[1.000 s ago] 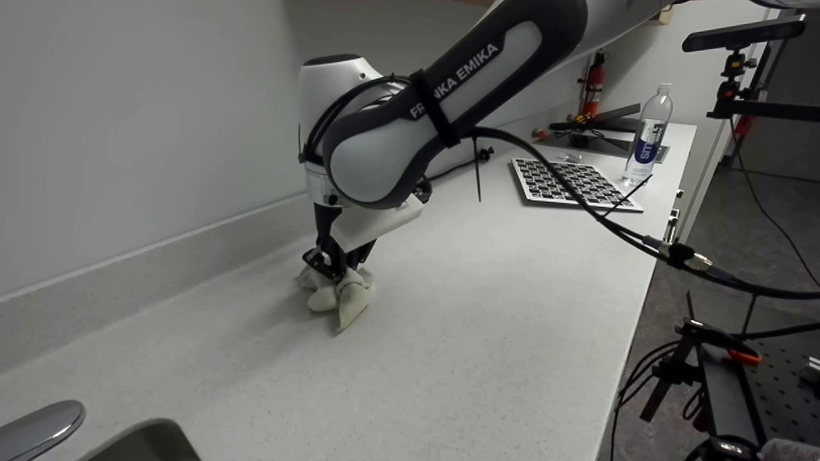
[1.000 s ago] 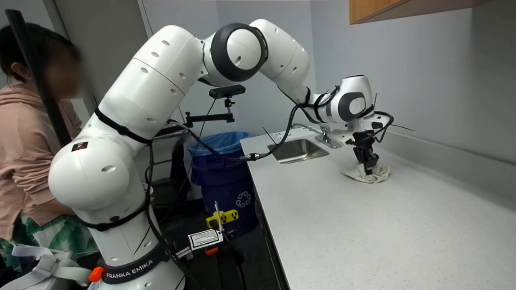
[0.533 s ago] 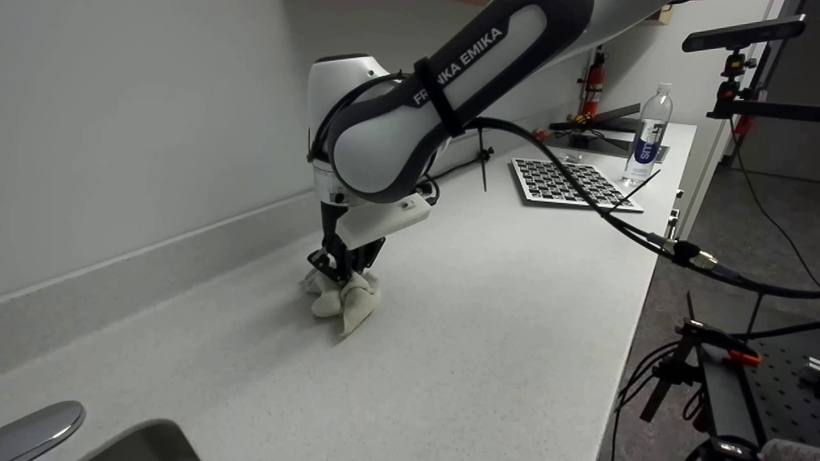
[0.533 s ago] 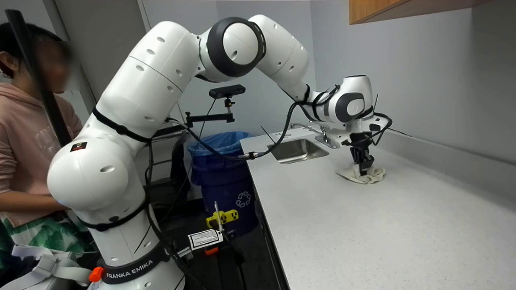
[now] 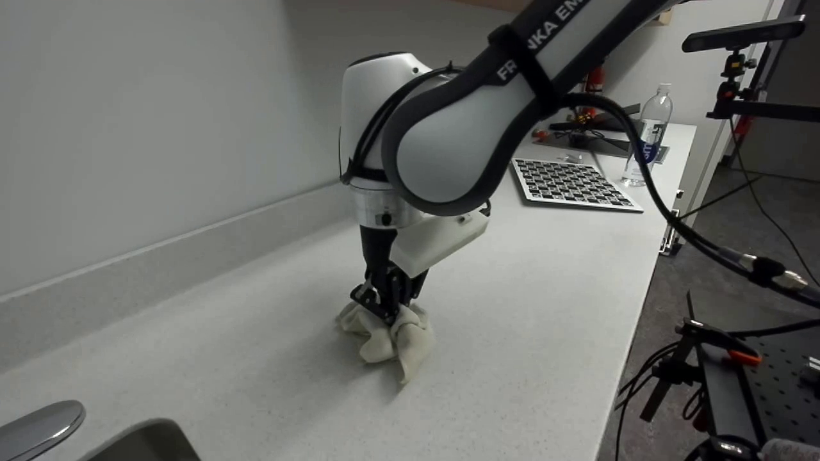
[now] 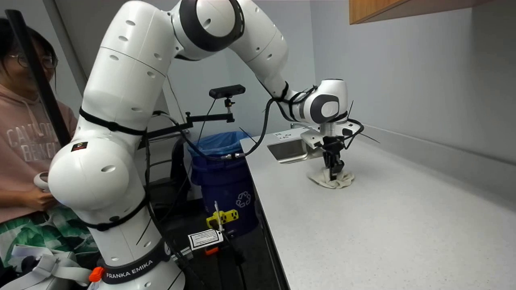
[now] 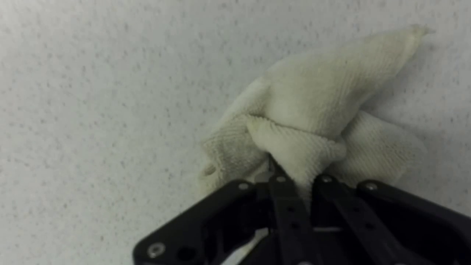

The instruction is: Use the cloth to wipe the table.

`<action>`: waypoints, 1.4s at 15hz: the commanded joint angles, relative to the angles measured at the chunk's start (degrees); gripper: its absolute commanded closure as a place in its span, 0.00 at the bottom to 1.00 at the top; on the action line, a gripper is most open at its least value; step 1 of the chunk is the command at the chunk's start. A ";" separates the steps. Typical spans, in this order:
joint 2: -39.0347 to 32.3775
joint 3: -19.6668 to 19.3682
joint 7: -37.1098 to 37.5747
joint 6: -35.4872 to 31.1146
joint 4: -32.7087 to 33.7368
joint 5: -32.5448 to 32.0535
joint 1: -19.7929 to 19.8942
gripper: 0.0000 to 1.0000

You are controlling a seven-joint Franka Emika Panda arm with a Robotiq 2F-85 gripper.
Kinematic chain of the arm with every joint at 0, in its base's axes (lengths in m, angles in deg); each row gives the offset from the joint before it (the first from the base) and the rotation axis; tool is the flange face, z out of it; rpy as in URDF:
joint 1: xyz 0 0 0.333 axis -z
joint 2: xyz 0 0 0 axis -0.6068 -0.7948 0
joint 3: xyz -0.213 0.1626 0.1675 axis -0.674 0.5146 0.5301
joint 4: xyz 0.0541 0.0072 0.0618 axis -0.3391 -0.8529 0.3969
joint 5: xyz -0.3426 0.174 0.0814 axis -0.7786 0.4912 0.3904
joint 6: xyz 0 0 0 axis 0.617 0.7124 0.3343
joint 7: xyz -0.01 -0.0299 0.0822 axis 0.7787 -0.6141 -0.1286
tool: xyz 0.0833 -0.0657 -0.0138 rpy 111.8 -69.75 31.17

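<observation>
The cloth point(image 7: 312, 92) is held by the gripper point(image 7: 303, 180): in the wrist view a fold of it is pinched between the two fingers point(image 7: 289, 213), which are drawn close together. The cloth is rested on the table point(image 5: 512, 307), bunched under the gripper and spread round it in loose folds; one corner is drawn out to a point, seen at upper right in the wrist view. Part of the cloth is hidden by the fingers.

In both exterior views the gripper is pointed down, and the cloth is seen apart from the wall point(image 5: 160, 128). It is placed between the sink point(image 6: 288, 150) and the checkered board point(image 5: 567, 182). The board is laid flat, with a bottle point(image 5: 656, 116) stood upright just beside it, partly crossed by a cable point(image 5: 601, 102). The tap point(image 5: 41, 426) is shown only in part.

In an exterior view the arm point(image 6: 117, 92) is reached out over the table, beside which a bin point(image 6: 225, 177) lined in blue is placed. A camera point(image 6: 227, 91) is mounted on a bar point(image 6: 209, 118). A white device point(image 6: 41, 180) is held by a person point(image 6: 28, 133), who is partly covered by a dark pole point(image 6: 39, 78). A wooden cabinet point(image 6: 387, 10) is fixed high above the table
</observation>
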 commanded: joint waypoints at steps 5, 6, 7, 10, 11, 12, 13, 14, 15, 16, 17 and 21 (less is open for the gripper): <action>14.86 1.33 -0.93 -0.76 -25.05 0.44 -0.94 0.98; 16.54 1.76 -1.37 -0.77 -27.71 0.70 -0.70 0.98; 17.25 2.00 -1.54 -0.14 -28.72 0.54 -0.58 0.98; 18.46 2.17 -1.74 0.20 -29.59 -0.41 -0.15 0.98; 18.06 1.82 -1.40 -0.08 -28.48 -1.29 -0.11 0.98; 17.69 1.48 -0.94 -0.16 -27.03 -2.25 -0.15 0.98; 17.42 1.28 -0.71 -0.19 -25.60 -2.95 -0.19 0.98; 17.34 0.69 0.44 -0.38 -24.13 -4.80 -0.57 0.98; 17.45 -0.25 2.72 -1.08 -22.10 -7.71 -1.20 0.98; 17.29 -1.04 4.67 -1.88 -19.68 -10.24 -1.53 0.98; 16.77 -1.60 6.09 -2.50 -17.14 -12.29 -1.63 0.98; 12.09 -3.52 11.67 -3.41 -4.20 -20.16 -2.43 0.98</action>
